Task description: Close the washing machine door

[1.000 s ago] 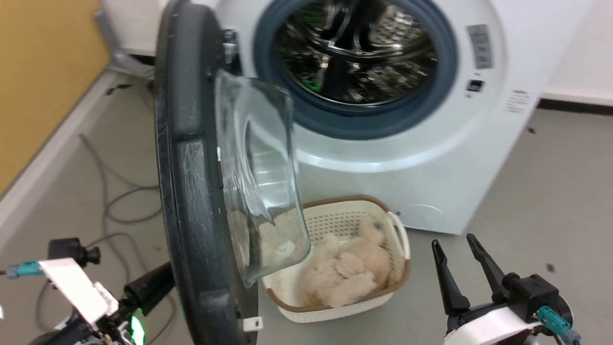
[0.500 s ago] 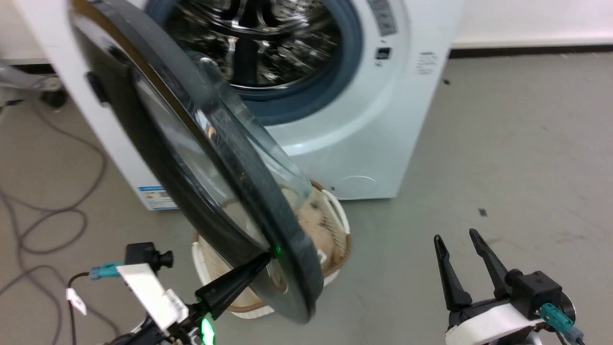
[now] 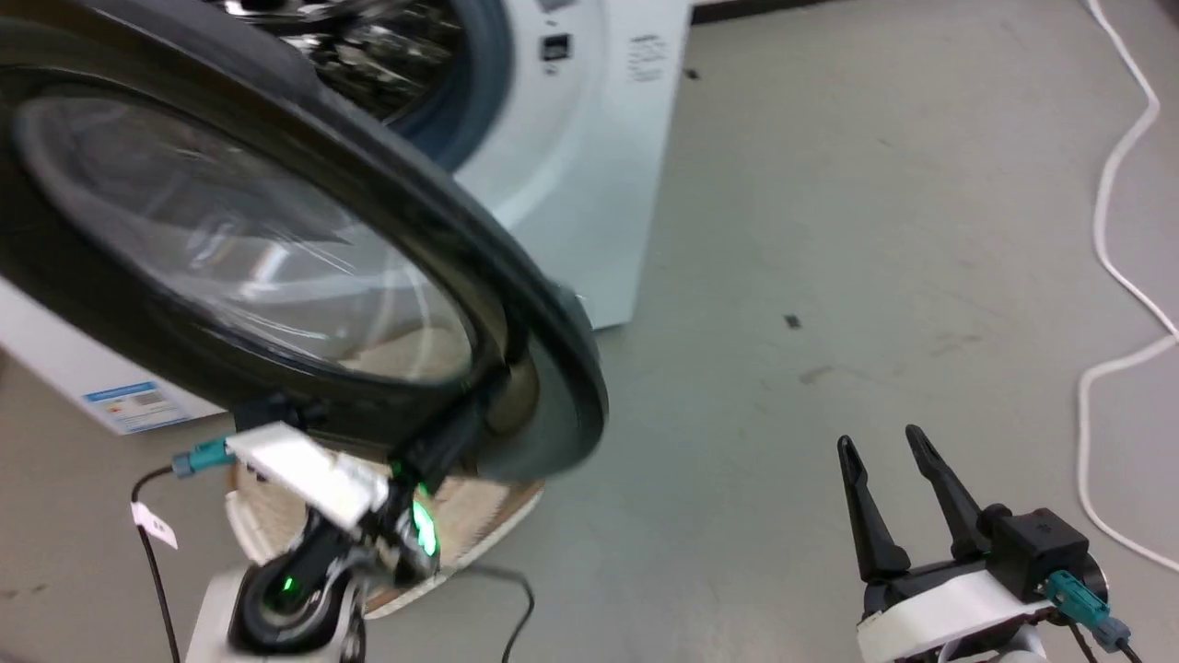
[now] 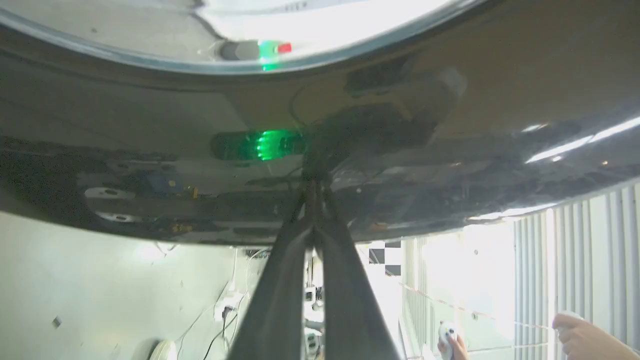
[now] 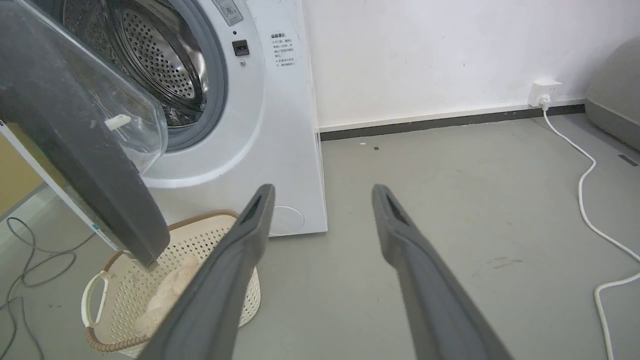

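At lower rim: left gripper (image 3: 472, 422), fingers together, tips touching washing machine door (image 3: 230, 239)
Over floor (image 3: 829, 230): right gripper (image 3: 880, 442), fingers apart, empty
Door: ajar

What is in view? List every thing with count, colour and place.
washing machine door: one, black rim, clear glass, open, left of the drum.
washing machine: one, white, behind the door.
drum opening: one, steel, grey ring, in the machine's front.
basket: one, cream, brown rim, floor below the door.
cable: one, white, on the floor at right.
person's hands: two, left wrist view's lower right.
left gripper: one, dark, shut, tips at the door's rim.
right gripper: one, dark, open, above the floor.
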### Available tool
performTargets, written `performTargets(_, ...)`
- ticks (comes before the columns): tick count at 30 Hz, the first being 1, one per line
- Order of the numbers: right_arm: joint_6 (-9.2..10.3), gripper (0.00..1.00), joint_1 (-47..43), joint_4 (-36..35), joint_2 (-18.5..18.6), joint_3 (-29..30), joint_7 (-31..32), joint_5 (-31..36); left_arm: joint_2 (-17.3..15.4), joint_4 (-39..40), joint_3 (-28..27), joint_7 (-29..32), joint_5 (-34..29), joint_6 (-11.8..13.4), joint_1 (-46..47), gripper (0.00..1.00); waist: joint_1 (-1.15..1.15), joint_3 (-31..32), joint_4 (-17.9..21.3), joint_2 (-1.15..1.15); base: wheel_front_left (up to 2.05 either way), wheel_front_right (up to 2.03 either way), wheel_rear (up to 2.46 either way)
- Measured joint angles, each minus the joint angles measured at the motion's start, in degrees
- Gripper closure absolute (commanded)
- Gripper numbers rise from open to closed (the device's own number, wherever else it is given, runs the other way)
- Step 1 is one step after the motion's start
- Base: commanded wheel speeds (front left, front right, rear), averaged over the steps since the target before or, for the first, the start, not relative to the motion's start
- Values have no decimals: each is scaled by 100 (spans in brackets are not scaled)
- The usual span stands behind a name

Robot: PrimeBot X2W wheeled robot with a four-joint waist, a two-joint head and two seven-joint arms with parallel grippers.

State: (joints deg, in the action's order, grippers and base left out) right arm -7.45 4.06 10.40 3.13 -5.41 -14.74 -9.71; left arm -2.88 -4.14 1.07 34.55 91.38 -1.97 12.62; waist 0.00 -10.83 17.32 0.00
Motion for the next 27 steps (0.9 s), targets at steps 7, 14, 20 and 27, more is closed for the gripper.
performTargets(7,0,0,4,-8,-1,-77,0,-191,-1,-877,211,-1551,7,-122,890,100,0,-180,361,0,0,0,0)
performTargets(14,0,0,8,-4,-1,-119,0,-246,8,-1711,534,-2544,-91,-375,1720,100,0,-238,504,0,0,0,0)
performTargets(20,0,0,8,2,-1,-92,0,-250,10,-2137,700,-2764,-170,-477,1881,100,0,-143,412,0,0,0,0)
performTargets(27,1,0,-5,2,-4,-13,0,-211,-279,-1893,1255,-2832,-884,-524,1488,100,0,58,105,0,0,0,0)
